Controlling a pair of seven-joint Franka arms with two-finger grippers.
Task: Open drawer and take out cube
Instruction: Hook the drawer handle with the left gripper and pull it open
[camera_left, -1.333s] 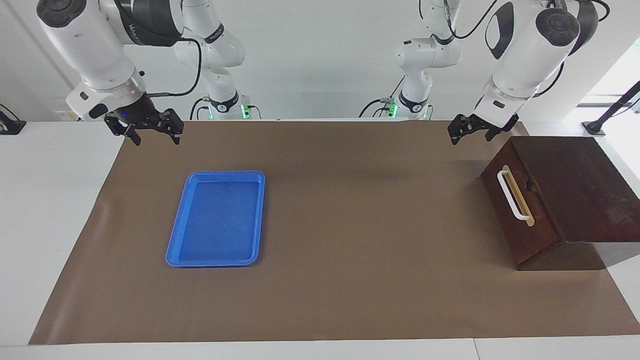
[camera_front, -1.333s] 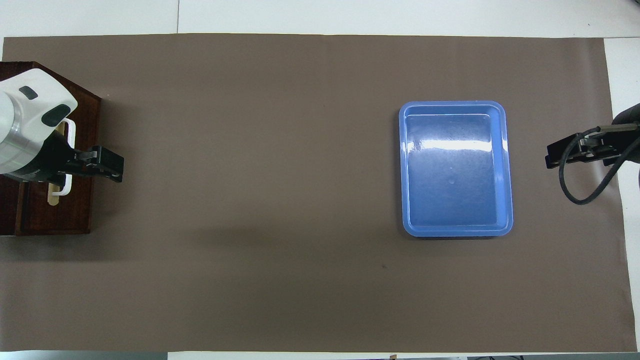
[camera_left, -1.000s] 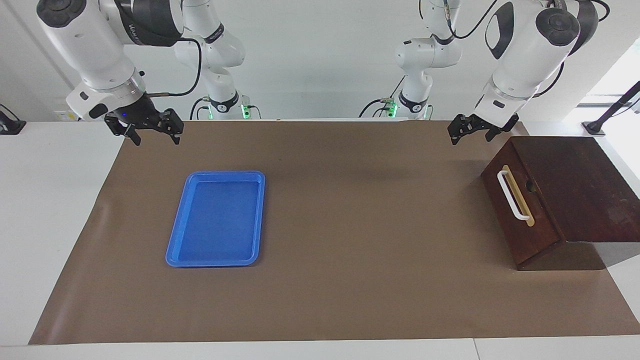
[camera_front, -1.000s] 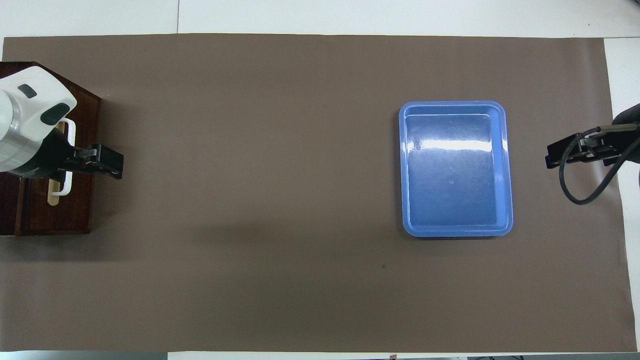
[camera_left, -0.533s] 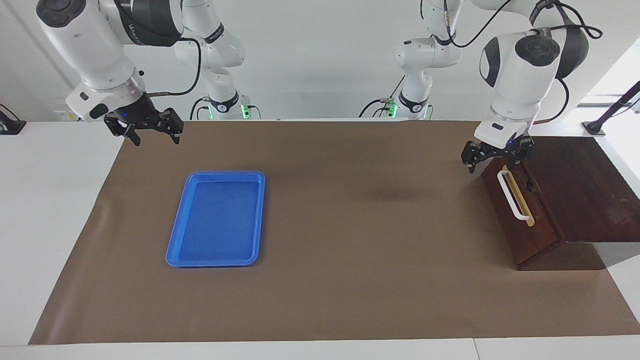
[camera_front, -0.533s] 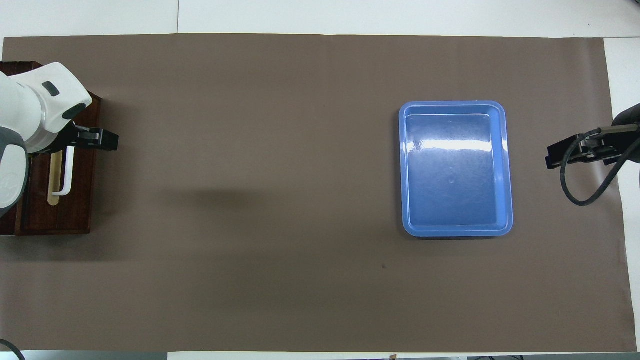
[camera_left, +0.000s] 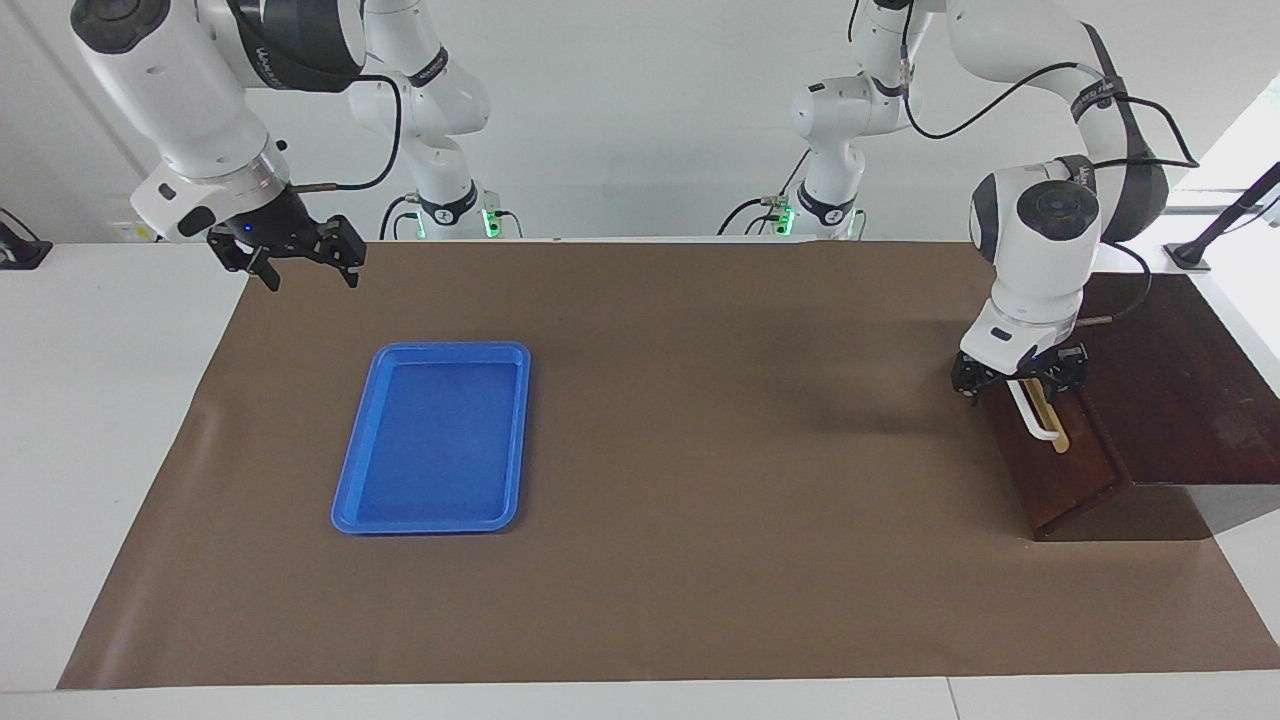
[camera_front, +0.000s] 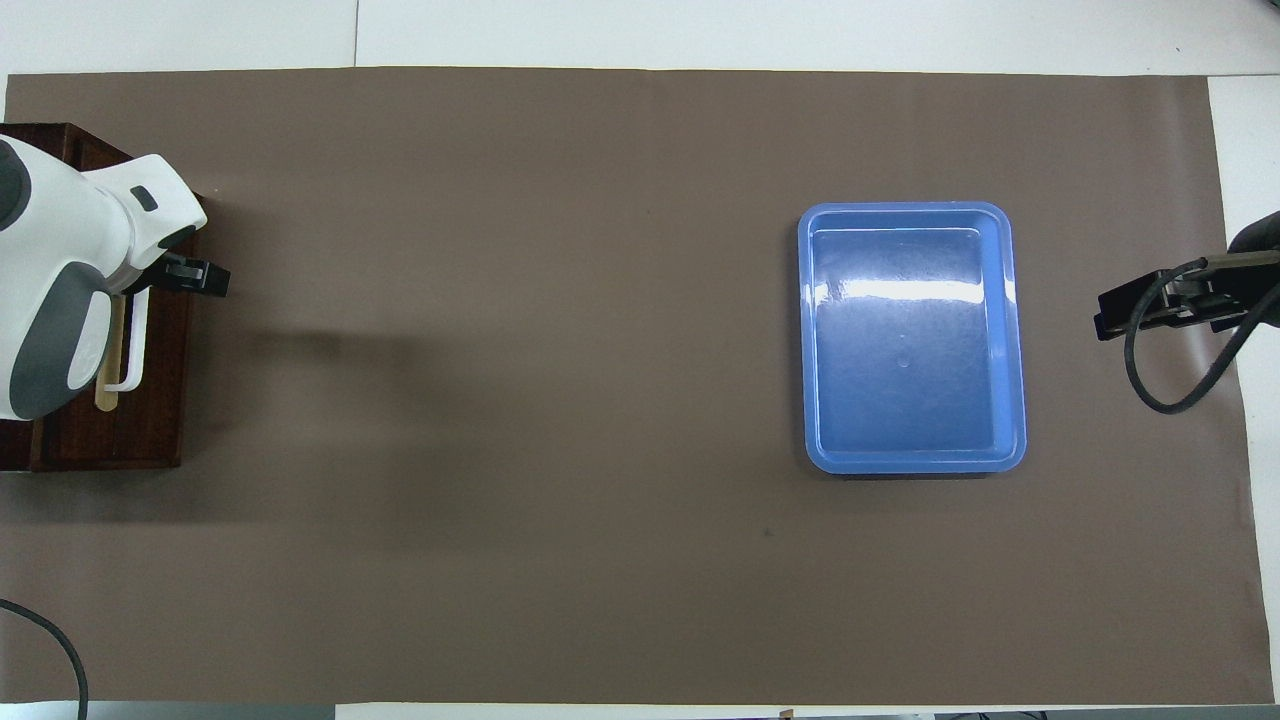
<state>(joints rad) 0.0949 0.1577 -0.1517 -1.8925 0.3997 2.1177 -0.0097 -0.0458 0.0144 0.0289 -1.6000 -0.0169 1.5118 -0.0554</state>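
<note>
The drawer (camera_left: 1052, 470) is shut in its dark wooden box (camera_left: 1180, 390) at the left arm's end of the table. Its white bar handle (camera_left: 1043, 424) runs along the drawer front. My left gripper (camera_left: 1020, 380) is open, low at the handle's end farther from the robots, with its fingers still above the bar. In the overhead view the left hand covers that end of the handle (camera_front: 137, 345), and one finger (camera_front: 205, 278) sticks out past the drawer front (camera_front: 160, 410). My right gripper (camera_left: 300, 262) is open and waits over the mat's edge. The cube is hidden.
A blue tray (camera_left: 430, 440) lies empty on the brown mat toward the right arm's end; it also shows in the overhead view (camera_front: 910, 340). The right gripper (camera_front: 1150, 305) hangs beside it, with a black cable looping below.
My left gripper has come down from above the mat beside the box toward the drawer's handle. The right arm, the tray and the drawer have not moved.
</note>
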